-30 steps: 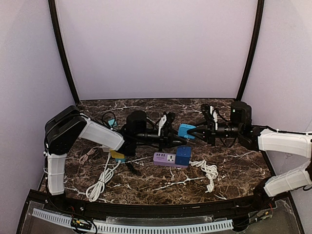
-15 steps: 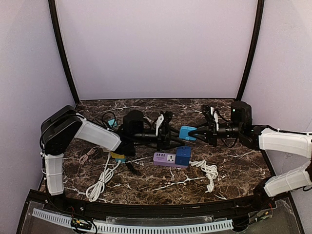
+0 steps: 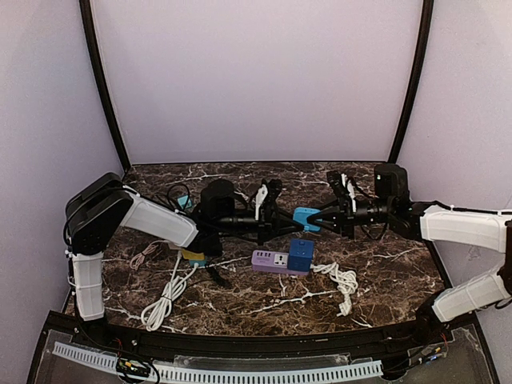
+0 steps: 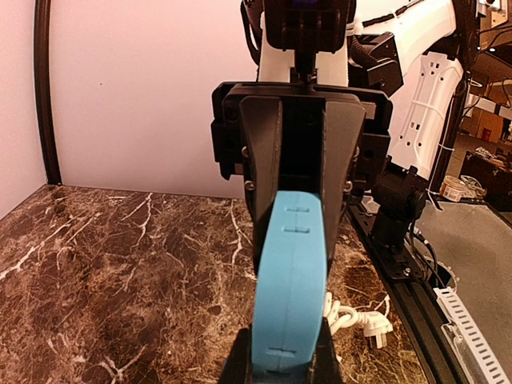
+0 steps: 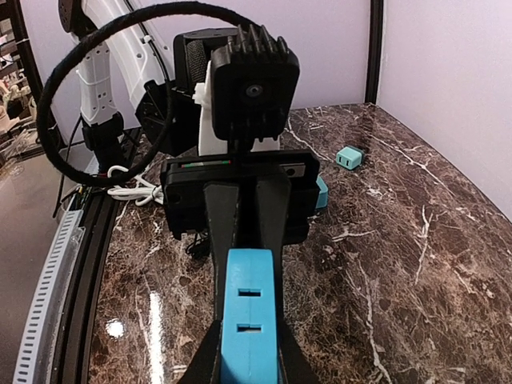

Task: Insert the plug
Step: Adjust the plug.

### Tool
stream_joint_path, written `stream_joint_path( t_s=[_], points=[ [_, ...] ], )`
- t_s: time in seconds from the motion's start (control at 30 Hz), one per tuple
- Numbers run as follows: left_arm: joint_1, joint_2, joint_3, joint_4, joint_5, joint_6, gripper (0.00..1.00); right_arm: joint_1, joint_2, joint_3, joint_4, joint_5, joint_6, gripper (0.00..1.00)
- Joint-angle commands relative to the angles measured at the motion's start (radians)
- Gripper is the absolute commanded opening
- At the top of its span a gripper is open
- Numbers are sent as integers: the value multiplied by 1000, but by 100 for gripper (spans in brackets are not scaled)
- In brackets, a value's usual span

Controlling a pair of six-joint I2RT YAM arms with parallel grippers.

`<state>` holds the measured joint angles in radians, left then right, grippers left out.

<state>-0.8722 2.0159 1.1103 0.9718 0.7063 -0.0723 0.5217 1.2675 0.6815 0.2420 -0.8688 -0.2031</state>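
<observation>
Left gripper (image 3: pixel 289 222) at 9 o'clock and right gripper (image 3: pixel 322 218) at 3 both clamp the plug (image 3: pixel 305 217) mid-air. Probably a handover, to aim it at the strip (image 3: pixel 270 260) at 6.

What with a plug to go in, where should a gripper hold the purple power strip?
Probably across its long sides near the left end, coming from above. The purple power strip lies flat, the blue block stands on its right end, and the white cable leaves there.
</observation>
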Motion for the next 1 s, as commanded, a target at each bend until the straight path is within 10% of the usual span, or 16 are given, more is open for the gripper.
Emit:
stream_joint_path(
  t_s=[0.0, 0.5, 0.97],
  points=[
    [-6, -37, 2, 21, 1, 0, 1, -3, 17, 33, -21, -15, 0, 28],
    [-5, -33, 1, 34, 12, 21, 1, -15, 99, 52, -80, -37, 11, 39],
    [-5, -27, -5, 30, 21, 20, 1, -18, 103, 69, -86, -52, 1, 4]
  ],
)
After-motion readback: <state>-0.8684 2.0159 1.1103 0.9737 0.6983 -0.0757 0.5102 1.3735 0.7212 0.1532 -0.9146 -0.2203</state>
